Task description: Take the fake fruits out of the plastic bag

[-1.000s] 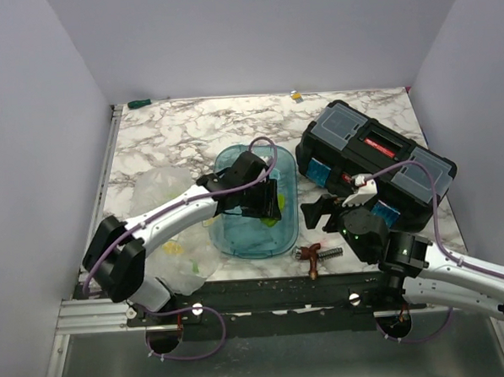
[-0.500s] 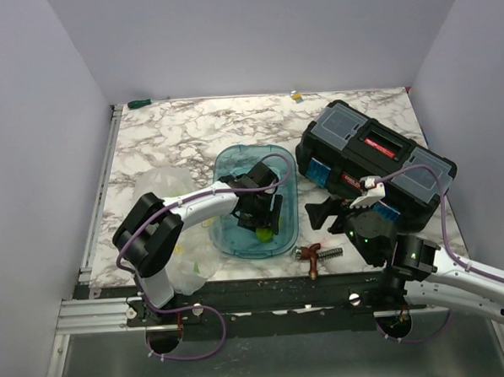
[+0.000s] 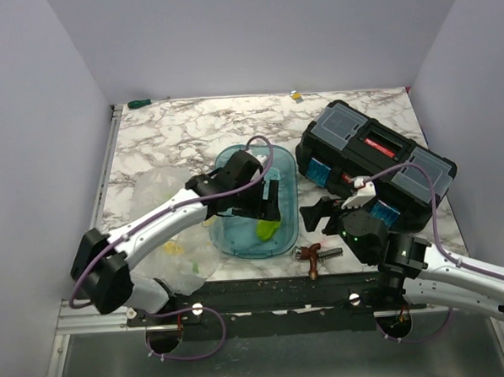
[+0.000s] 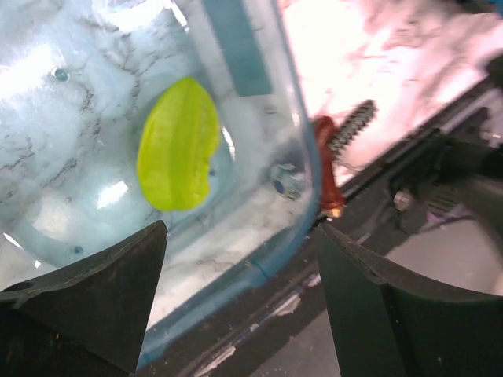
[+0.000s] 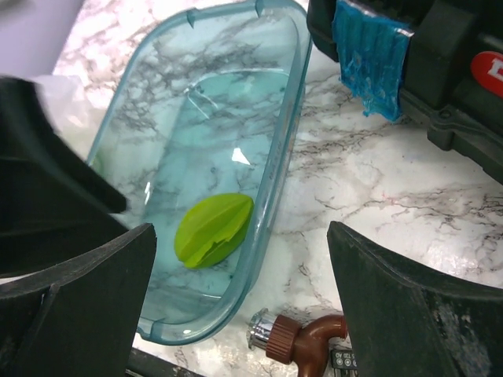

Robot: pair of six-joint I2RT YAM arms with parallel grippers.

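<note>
A light green ridged fake fruit [image 3: 268, 230] lies in the near end of the teal tray [image 3: 280, 166]. It also shows in the left wrist view [image 4: 179, 145] and the right wrist view [image 5: 212, 229]. My left gripper [image 3: 270, 201] hangs open and empty just above the tray [image 4: 240, 232]. The clear crinkled plastic bag [image 3: 163, 189] lies left of the tray, under my left arm, with something small and yellow [image 3: 172, 248] showing inside. My right gripper [image 3: 315, 213] is open and empty, right of the tray [image 5: 240, 232].
A copper-coloured fitting [image 3: 311, 255] lies by the tray's near right corner, also in the wrist views [image 4: 326, 165] [image 5: 306, 345]. A black toolbox [image 3: 373, 161] stands at the right. The table's front edge [image 3: 265, 281] is close in front of the tray.
My left gripper dipped into the tray with the green fruit, let it go and rose back. The fruit now lies loose in the tray. My right gripper stays about where it was.
</note>
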